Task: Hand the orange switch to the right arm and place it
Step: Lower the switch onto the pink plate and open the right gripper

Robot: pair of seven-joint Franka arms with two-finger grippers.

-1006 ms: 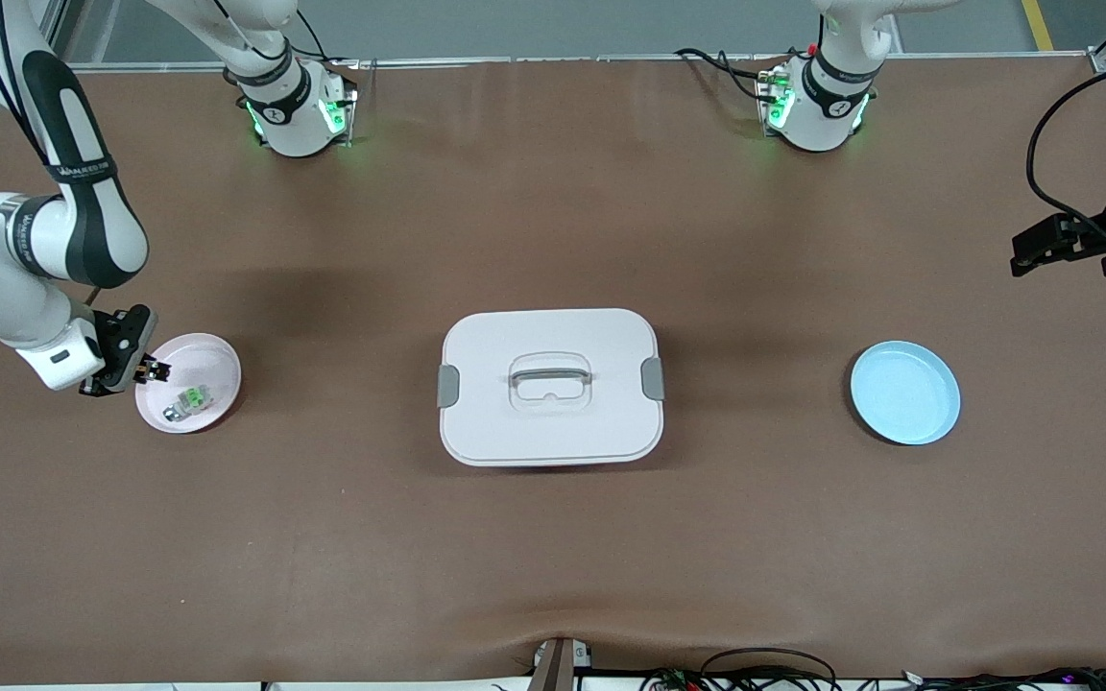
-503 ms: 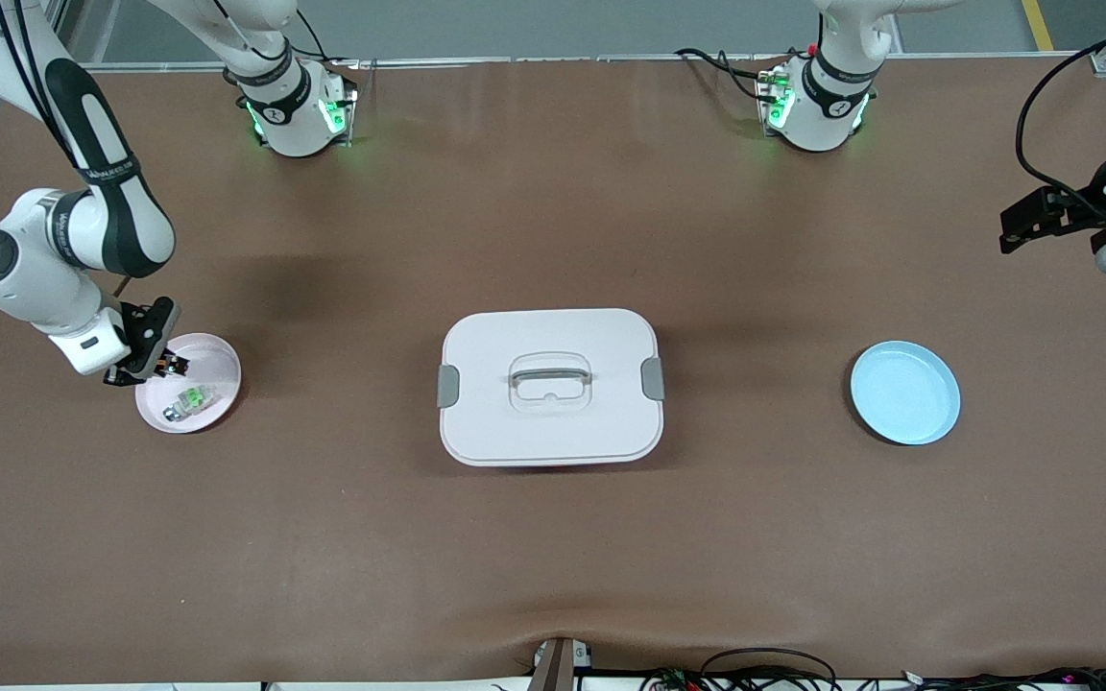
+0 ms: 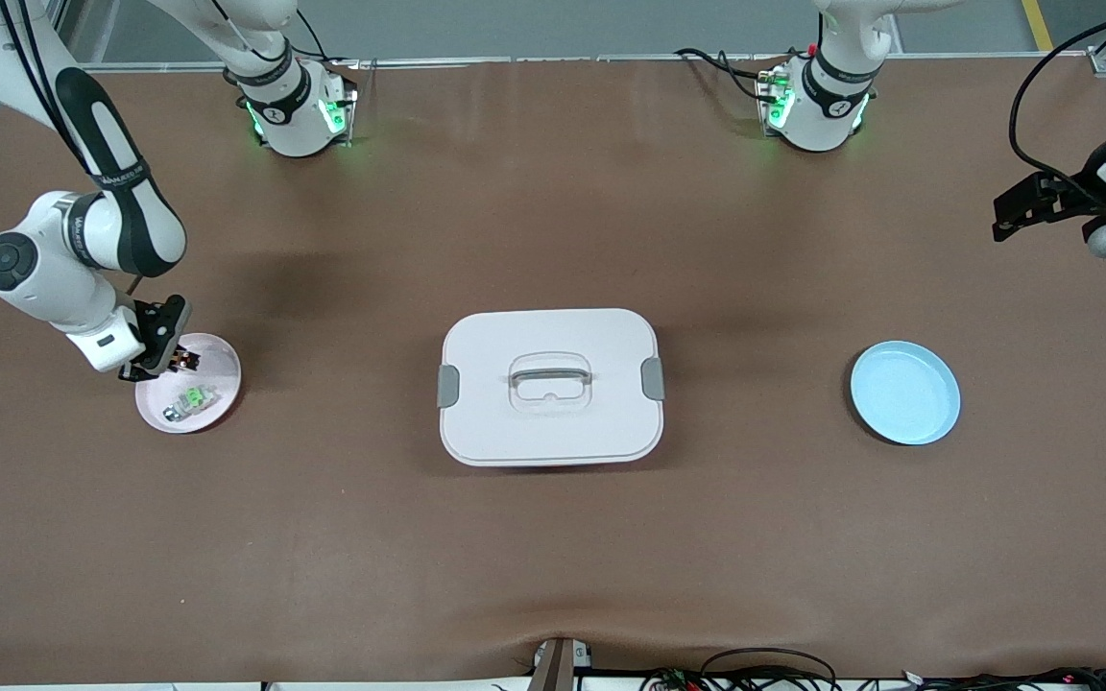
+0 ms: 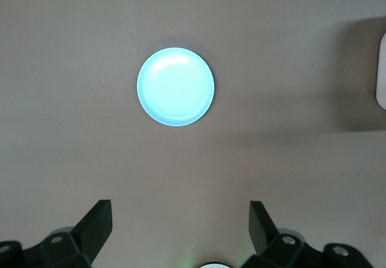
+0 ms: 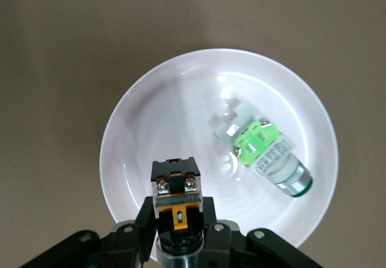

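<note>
Right gripper point(image 5: 176, 227) is clamped on the orange switch point(image 5: 175, 191), up over the pink plate point(image 5: 145, 111). A green-topped switch point(image 5: 262, 150) lies in that plate. Left gripper point(image 4: 180, 229) waits with jaws spread over the table point(image 3: 553, 557), above the blue plate point(image 4: 175, 86).

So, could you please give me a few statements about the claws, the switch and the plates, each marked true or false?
1. The right claw is shut on the orange switch. True.
2. The right claw hangs over the blue plate. False: it is over the pink plate.
3. A green-topped part lies in the pink plate. True.
4. The left claw holds something. False: it is open and empty.
5. The blue plate carries the switch. False: nothing lies in it.
</note>
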